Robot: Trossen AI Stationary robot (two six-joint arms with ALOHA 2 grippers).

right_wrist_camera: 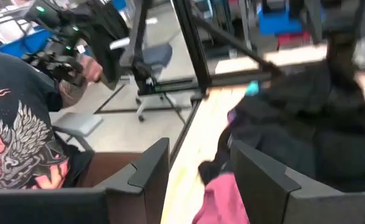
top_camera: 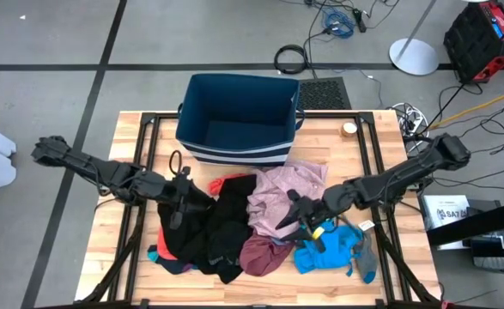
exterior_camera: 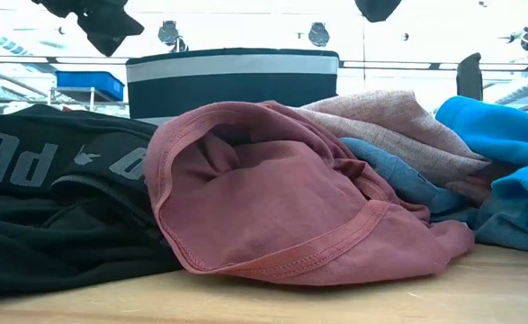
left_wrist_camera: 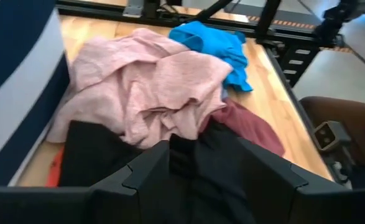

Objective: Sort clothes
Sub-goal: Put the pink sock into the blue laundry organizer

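Observation:
The clothes lie in a heap at the table's middle. They are a black garment, a pale pink one, a maroon one and a bright blue one. A red piece and a teal piece stick out at the heap's edges. My left gripper is at the black garment's left part and open. My right gripper is open well above the pink and maroon cloth, and pink cloth shows below its fingers. My left gripper has black cloth below its two fingers at the garment's left part. It comes from the table's left, slanting down. The garment lies slack on the heap and the table.
A dark blue bin with white stripes stands at the table's far side behind the heap. A tape roll lies at the far right. Black frame rails run along both sides. A person in a printed dark shirt sits beyond the table's near edge.

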